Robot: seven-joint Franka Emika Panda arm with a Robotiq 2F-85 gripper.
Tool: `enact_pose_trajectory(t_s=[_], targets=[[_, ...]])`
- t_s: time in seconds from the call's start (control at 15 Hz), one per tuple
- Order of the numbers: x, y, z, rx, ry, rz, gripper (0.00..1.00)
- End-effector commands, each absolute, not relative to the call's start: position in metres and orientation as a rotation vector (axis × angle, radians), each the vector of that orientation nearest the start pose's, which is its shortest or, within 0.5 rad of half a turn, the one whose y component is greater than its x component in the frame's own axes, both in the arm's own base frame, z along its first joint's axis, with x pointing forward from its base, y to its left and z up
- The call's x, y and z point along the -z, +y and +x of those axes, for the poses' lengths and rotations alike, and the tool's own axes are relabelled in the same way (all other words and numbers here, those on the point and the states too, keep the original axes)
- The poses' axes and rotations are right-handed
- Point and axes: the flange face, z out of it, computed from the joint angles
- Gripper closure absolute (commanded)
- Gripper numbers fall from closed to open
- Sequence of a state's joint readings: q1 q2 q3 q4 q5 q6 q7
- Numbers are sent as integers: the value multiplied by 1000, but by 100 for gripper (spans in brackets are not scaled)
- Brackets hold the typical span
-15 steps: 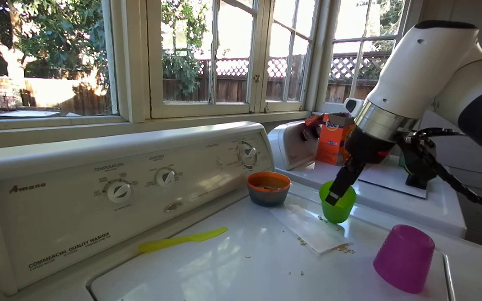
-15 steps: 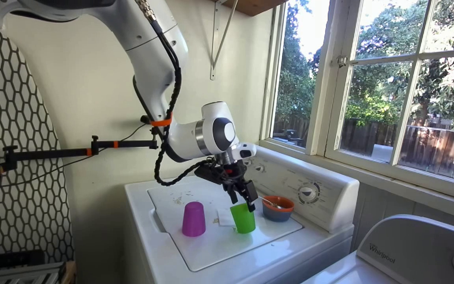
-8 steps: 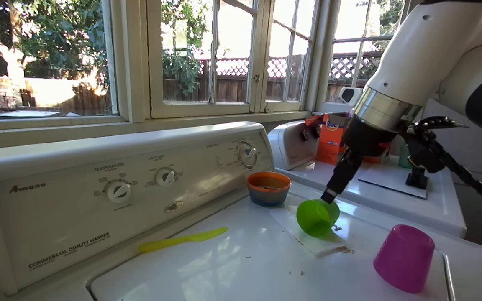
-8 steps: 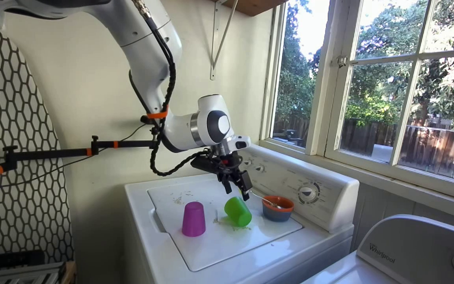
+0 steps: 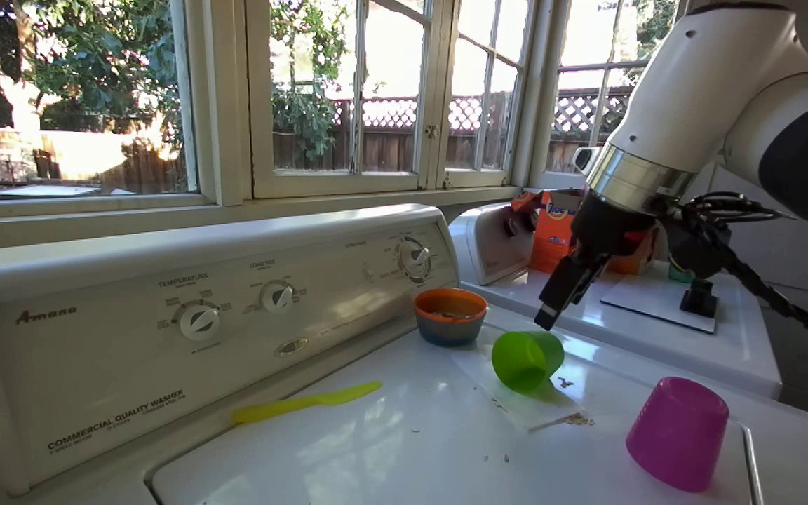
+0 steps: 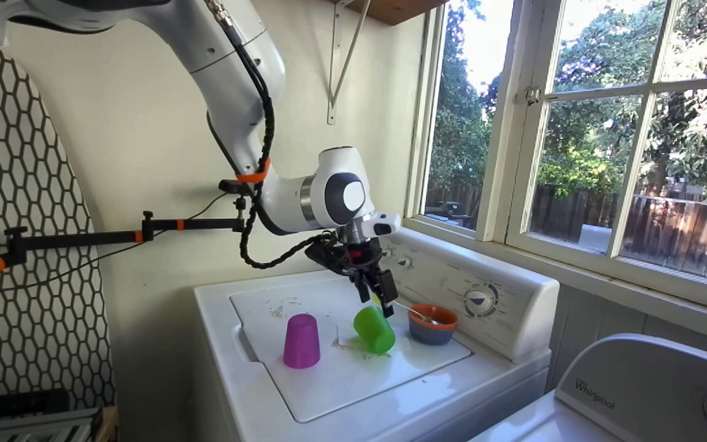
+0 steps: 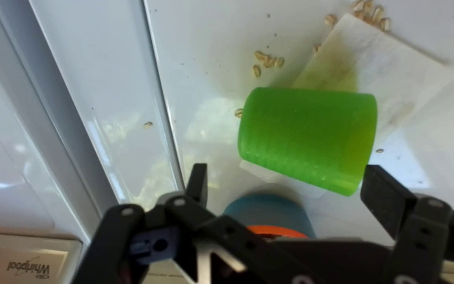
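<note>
Claw (image 7: pixel 284 177): I have the fingers spread wide with nothing gripped; they hang just over the green cup (image 7: pixel 306 138), and I can't tell whether one touches it.
Green cup: on its side on the washer lid (image 5: pixel 376 470), partly over white paper (image 7: pixel 400 71); in an exterior view I look into its mouth.
Grains (image 7: pixel 268 60): small and pale, strewn around the cup and at the paper's edge.
Bowl (image 5: pixel 450 330): blue-grey with an orange rim, upright near the green cup and just beside the control panel (image 5: pixel 116 330); in an exterior view I see a thin handle (image 6: pixel 412 312) leaning out of it.
Magenta cup (image 5: pixel 679 435): upside down on the lid, apart from the green one.
Knife (image 5: pixel 309 402): yellow-green, lying near the panel, well apart from my claw.
Whirlpool machine (image 6: pixel 623 377): alongside the washer, with an orange Tide box (image 5: pixel 551 245) on it.
</note>
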State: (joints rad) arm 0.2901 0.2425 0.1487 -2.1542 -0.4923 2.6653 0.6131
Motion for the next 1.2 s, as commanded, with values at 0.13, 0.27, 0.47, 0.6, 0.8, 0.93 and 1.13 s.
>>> enact_pose_trajectory(t_s=[0.13,0.27,0.47,0.6,0.8,0.93,1.13], targets=[[-318,259,533,506,52,-3135,0],[-315,259,532,443,168,-3109,0],[-310,257,531,358,329,-3116,0],[-315,259,531,422,342,-3129,0],[-315,256,532,418,309,-3112,0],[-317,255,534,432,393,-3133,0],[-316,249,539,436,662,-3144,0]])
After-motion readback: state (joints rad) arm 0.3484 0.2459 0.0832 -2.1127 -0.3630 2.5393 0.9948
